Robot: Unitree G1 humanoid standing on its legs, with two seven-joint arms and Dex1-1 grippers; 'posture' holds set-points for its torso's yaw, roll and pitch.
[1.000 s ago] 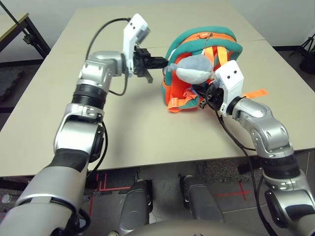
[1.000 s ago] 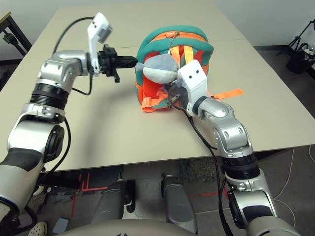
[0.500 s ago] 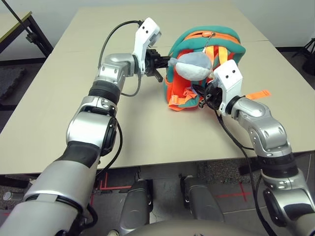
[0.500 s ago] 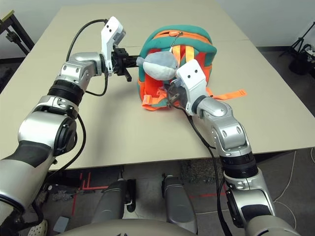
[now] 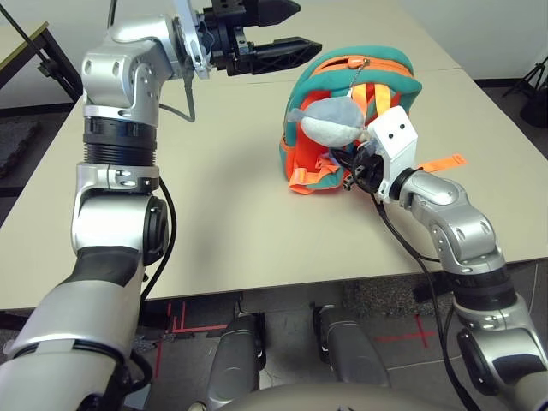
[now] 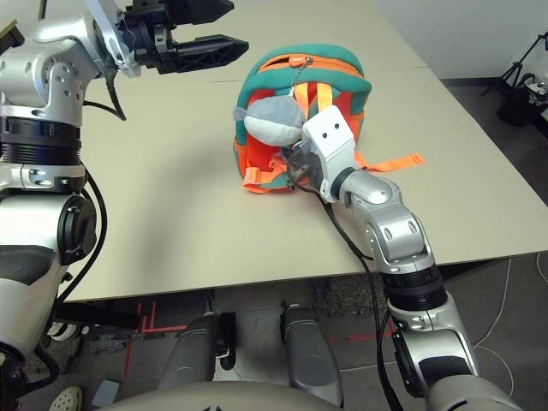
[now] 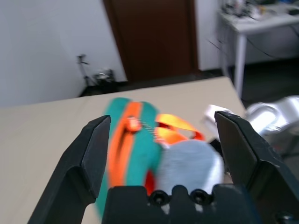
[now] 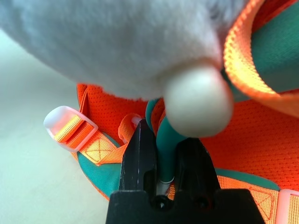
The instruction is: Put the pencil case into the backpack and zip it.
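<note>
Across the pale table (image 5: 231,223) we had the backpack (image 5: 347,77) upright, our right gripper (image 8: 167,154) pinching its teal strap (image 8: 167,149) low in front, our left gripper (image 5: 300,34) spread wide beside its top. Zipping seemed in hand; next we needed the zipper pull (image 7: 133,124).

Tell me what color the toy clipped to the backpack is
Grey on top, white below; the toy shows best in the left eye view.
</note>
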